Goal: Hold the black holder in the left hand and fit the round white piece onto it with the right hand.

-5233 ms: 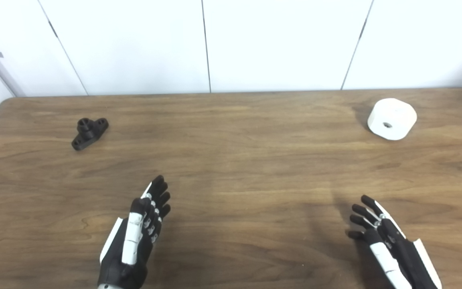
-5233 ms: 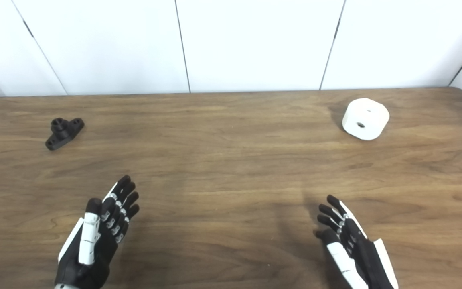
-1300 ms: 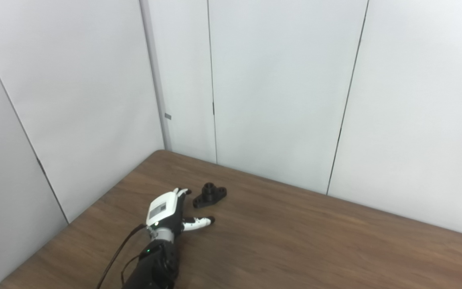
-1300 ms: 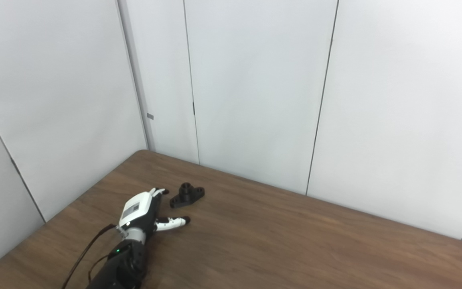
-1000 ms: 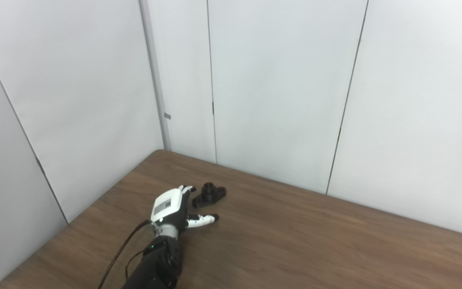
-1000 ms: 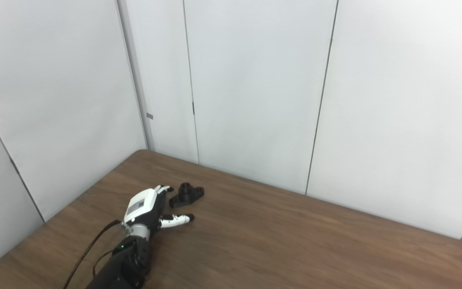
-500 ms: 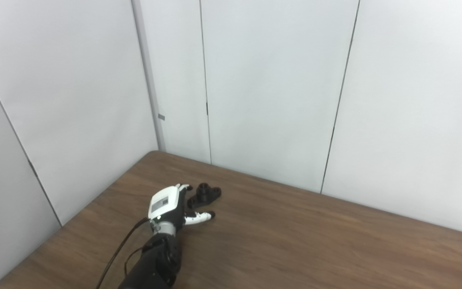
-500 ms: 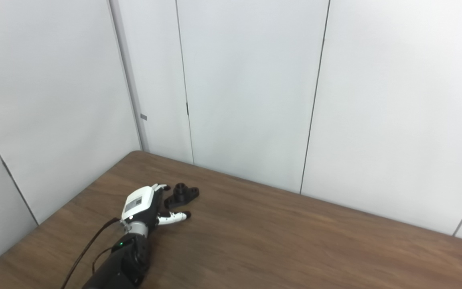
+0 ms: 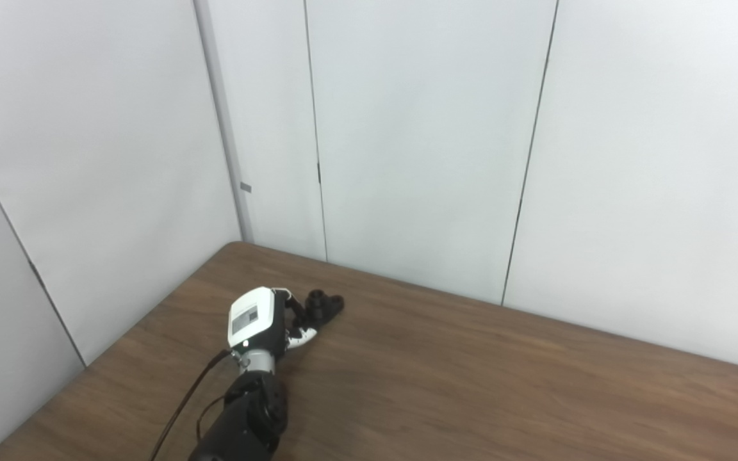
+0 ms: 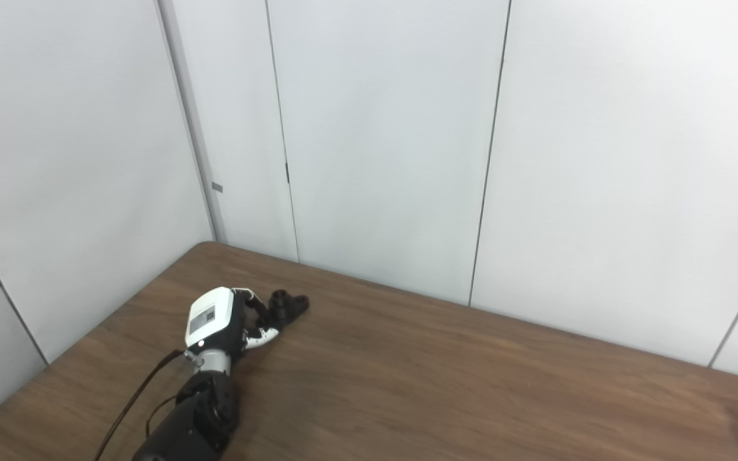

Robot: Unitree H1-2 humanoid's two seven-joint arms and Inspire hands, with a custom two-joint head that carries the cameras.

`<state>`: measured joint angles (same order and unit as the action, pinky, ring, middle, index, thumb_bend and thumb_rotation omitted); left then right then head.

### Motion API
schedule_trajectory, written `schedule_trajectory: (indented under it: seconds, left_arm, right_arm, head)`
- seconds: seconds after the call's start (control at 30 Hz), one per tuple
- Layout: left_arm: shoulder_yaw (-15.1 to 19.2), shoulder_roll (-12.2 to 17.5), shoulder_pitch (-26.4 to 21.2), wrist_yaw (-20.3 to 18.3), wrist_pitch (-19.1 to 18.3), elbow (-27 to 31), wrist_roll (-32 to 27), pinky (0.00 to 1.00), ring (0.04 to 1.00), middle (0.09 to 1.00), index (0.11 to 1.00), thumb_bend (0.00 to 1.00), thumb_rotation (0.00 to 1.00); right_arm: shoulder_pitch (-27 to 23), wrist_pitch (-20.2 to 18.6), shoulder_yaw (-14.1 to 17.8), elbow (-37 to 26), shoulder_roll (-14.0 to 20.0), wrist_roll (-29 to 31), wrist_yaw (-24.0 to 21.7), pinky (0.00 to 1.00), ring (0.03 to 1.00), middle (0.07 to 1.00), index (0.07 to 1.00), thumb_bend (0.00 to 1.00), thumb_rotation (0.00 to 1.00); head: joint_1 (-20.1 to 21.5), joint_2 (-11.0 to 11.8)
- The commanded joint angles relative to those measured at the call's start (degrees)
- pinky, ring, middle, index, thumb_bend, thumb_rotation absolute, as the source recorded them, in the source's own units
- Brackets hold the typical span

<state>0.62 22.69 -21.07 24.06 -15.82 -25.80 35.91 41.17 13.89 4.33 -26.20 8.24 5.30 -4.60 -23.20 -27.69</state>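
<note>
Black holder (image 9: 324, 305) (on the table (image 9: 471, 384)) seemingly touches left hand (image 9: 260, 323) fingers (image 9: 293, 308).

A brown wooden table (image 9: 471, 384) with a visible grain is seen in the lower part of both views, and its rounded far corner is pointed toward the walls. Behind the table, white wall panels (image 9: 420, 141) are placed, divided by thin dark vertical seams. Above the table corner, a pale upright strip (image 9: 221, 128) is found, which carries a small grey mark, perhaps a label. The room is lit evenly and softly.
</note>
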Motion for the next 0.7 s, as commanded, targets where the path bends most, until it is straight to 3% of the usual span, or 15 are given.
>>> schedule_trajectory:
  seconds: [0.0, 0.17, 0.5, 0.67]
  left_arm:
    - [-0.4, 1.0, -2.0, 0.3, 1.0, -0.1, -0.4, 0.71, 0.755, 0.692, 0.48, 0.52, 0.04]
    - [-1.1, 1.2, -2.2, -0.4, 0.7, 0.5, -0.3, 0.71, 0.754, 0.698, 0.48, 0.52, 0.04]
    - [-3.3, 1.6, -1.9, -3.1, 0.3, 3.6, 0.2, 0.76, 0.766, 0.721, 0.481, 0.52, 0.04]
    - [-4.1, 1.7, -1.8, -4.3, 0.6, 5.5, 0.5, 0.8, 0.772, 0.728, 0.481, 0.52, 0.04]
  right_arm:
    - [1.1, 1.7, 0.7, -1.0, -0.2, 0.4, 0.2, 0.73, 0.875, 0.897, 0.887, 0.37, 0.81]
    - [1.0, 1.9, 0.7, -1.0, -0.4, 0.1, 0.3, 0.73, 0.876, 0.892, 0.88, 0.36, 0.81]
    - [0.5, 1.6, 0.7, -1.6, -0.7, -0.6, 0.5, 0.7, 0.861, 0.884, 0.871, 0.34, 0.81]
    - [0.3, 1.3, 0.6, -1.6, -0.8, 0.3, 0.5, 0.73, 0.868, 0.882, 0.871, 0.35, 0.79]
  head:
    - [0.2, 0.0]
    - [0.5, 0.0]
    - [0.9, -0.2]
    - [1.0, -0.2]
